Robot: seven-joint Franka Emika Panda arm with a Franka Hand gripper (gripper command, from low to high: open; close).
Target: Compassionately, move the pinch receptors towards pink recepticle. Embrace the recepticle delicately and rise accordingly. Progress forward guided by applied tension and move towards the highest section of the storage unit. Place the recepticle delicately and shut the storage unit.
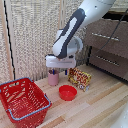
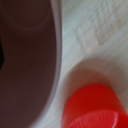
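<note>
One small dusty-pink cylindrical cup [image 1: 53, 78] stands upright on the pale wooden desk [image 1: 95, 107], directly under the white boxy gripper [image 1: 58, 71], whose short blue-tipped dark fingers [image 1: 65, 71] reach down about its rim. The fingers are wide open, not pressed onto the cup. In the wrist view the cup's curved pinkish wall [image 2: 30, 60] fills much of the picture at very close range, blurred, with one dark finger [image 2: 1, 56] only just showing at the edge.

Just beside the fingers, toward the exterior view's right, a yellow-and-red snack bag [image 1: 80, 78] stands on the desk. Near and in front of the cup lies a low, wide red bowl [image 1: 67, 92], also seen in the wrist view [image 2: 95, 107]. Farther off toward the exterior view's left sits a red plastic basket [image 1: 22, 100]. Well apart, behind the bulky white-and-grey arm [image 1: 72, 32], is the dark brown wooden drawer cabinet [image 1: 107, 47] with horizontal silver bar handles.
</note>
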